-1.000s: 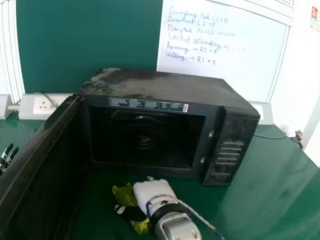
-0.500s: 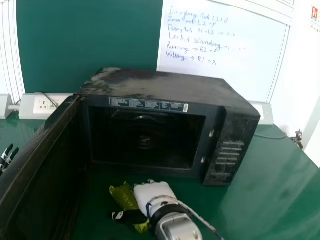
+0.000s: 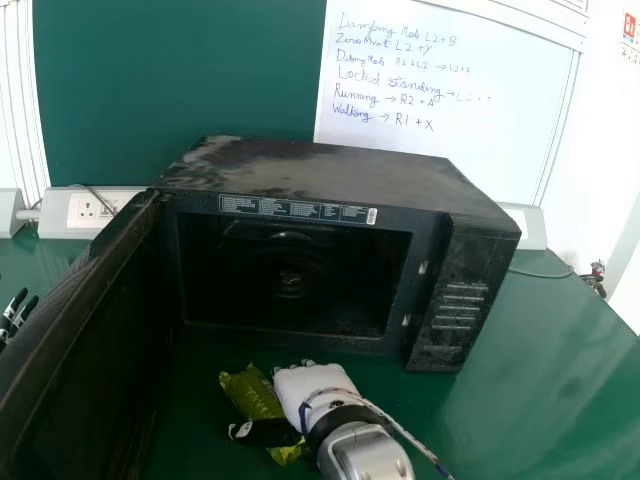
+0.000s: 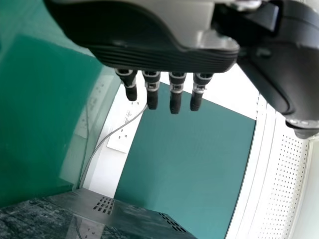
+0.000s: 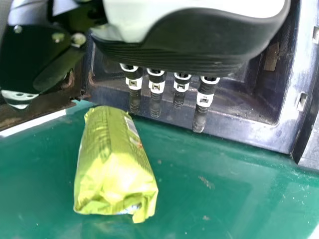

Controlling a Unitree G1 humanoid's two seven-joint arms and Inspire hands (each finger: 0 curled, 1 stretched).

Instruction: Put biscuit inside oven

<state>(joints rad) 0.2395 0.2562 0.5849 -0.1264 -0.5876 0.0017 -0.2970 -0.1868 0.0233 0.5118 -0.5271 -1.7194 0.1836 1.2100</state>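
1. Fingers point(image 5: 202, 99) of the right hand point(image 3: 312, 385): straight, side by side with small gaps, pinching nothing. The thumb point(image 3: 265, 433) is held apart from them, crossing the near part of the packet in the head view; whether it touches cannot be told. The wide gap probably serves to admit the packet before a grasp.

2. Biscuit packet point(image 3: 252, 393), green, closed: lying flat on the table, just left of the right hand and outside the oven. The table bears its weight; its long shape, running from far left to near right, should suit a grip across the sides. The soft wrapper may crumple if squeezed hard.

3. Oven point(image 3: 330, 175): beyond the hand, its cavity facing the robot. The door point(image 3: 75, 350) stands wide open along the left, leaving the front free for loading. Next, presumably: close on the packet, lift it over the sill, and avoid the door.

4. Left hand point(image 4: 159, 55): beyond the door at far left, fingers straight and slightly spread, bearing nothing; likely kept out of the loading path.
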